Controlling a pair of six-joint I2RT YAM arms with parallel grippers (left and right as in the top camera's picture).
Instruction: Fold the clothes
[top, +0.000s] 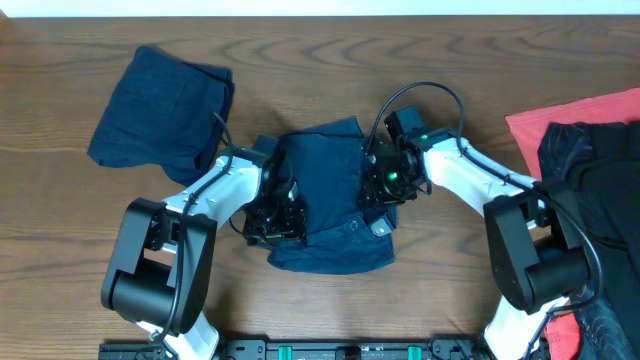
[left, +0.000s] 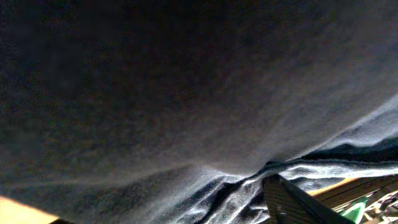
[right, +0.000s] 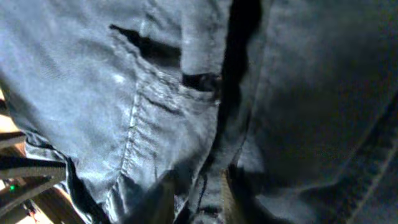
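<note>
Wood table (top: 300, 60), navy shorts (top: 325, 170) mid-table, right tool (top: 383, 190) pinching their edge, left tool (top: 272, 215) state cannot tell

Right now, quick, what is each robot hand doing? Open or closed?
Left gripper: cannot tell, the navy shorts cover its fingers.
Right gripper: closed on the navy shorts, a fold pinched between its fingers.

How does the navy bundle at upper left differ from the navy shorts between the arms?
The upper-left bundle lies alone; the centre shorts have the left arm and right arm at their sides. The bundle's outline is squarish; the shorts' lower edge bulges round. Both are dark navy.
</note>
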